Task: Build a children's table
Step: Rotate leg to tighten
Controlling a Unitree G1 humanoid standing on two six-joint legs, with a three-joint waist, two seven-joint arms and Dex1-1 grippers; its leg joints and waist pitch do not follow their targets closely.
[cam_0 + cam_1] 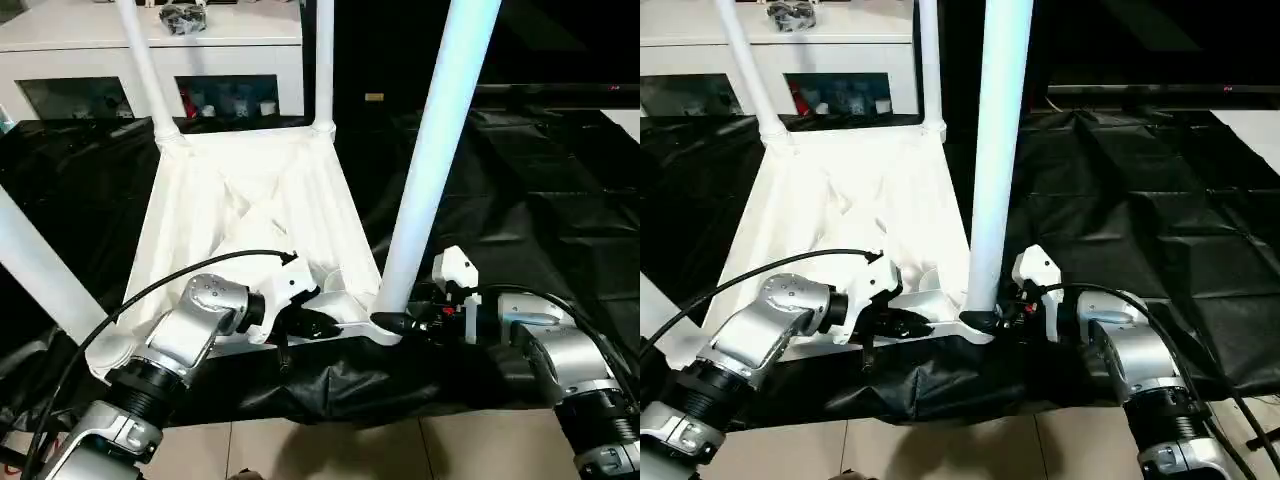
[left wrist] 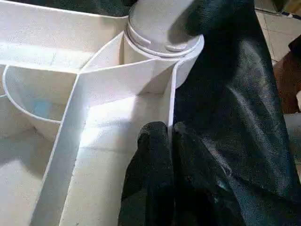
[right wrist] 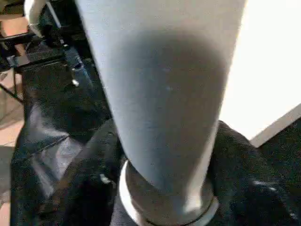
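1. The left gripper has its black fingers pinched together on the thin rim wall of the tabletop, at the near edge just beside the near right corner socket.
2. The right gripper has its jaws partly apart around the base of the near right leg, right at the socket; whether they grip it firmly I cannot tell.
3. The tabletop lies upside down, ribs up, on the black cloth, its long axis running away from the robot toward the white cabinet.
4. All four legs point upward. I judge this last leg is being seated; next calls for pressing or twisting it home while the left steadies the rim.
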